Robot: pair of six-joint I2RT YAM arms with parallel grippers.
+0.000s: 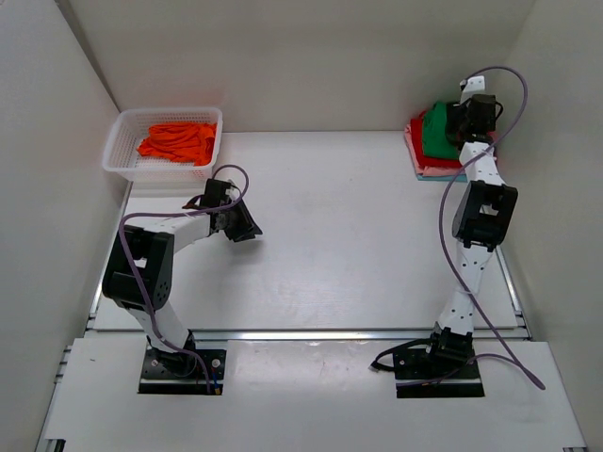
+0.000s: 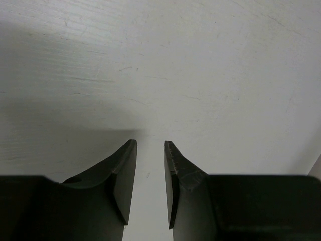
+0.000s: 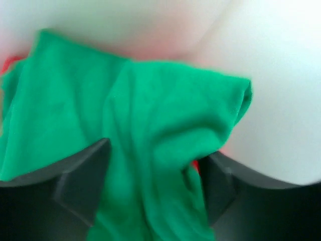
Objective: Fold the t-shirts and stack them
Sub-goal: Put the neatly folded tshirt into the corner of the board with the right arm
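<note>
White table boxed in by white walls, pretty bare in the middle. Over at 2 o'clock is the stack: green t-shirt on top, with red, pink and teal edges peeking out underneath. The right gripper sits right on it, jaws spread apart. A lumpy ridge of green cloth is bunched between them, not pinched as far as I can see. The left gripper hangs over bare table near 9 o'clock, jaws a narrow gap apart, nothing in them. One orange t-shirt lies in the white basket at 10 o'clock. My worry: that ridge catches a finger when the arm lifts, and the fold gets dragged open or the pile goes crooked.
</note>
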